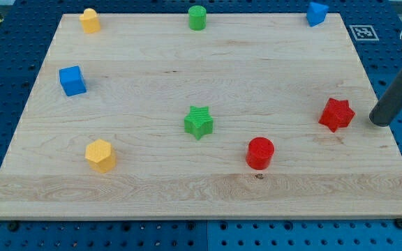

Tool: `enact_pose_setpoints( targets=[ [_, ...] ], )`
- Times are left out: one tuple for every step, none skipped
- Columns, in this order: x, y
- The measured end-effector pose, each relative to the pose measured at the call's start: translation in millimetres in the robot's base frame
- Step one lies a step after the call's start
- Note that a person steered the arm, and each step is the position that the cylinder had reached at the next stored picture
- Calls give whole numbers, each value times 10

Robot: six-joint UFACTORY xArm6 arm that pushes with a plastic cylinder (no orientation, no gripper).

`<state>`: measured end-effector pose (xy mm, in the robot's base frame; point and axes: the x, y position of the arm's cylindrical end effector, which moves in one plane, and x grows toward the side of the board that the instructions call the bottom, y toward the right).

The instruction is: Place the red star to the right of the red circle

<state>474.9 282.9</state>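
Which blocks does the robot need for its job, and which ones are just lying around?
Needed: red star block, red circle block, my tip just right of the star.

Lying about: green star, green cylinder, two blue blocks, two yellow blocks.

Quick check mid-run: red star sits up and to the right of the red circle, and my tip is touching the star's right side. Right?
Not quite. The camera view shows my tip apart from the red star, with bare board between them, off to the star's right. The rest holds: the star sits above and to the right of the red circle.
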Motion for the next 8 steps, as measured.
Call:
enact_pose_setpoints(
  targets=[
    [52, -96],
    [108, -271],
    [21, -64],
    [-126, 65],
    [-271, -52],
    [-272, -95],
    [-252, -256],
    [-252, -256]
  ],
)
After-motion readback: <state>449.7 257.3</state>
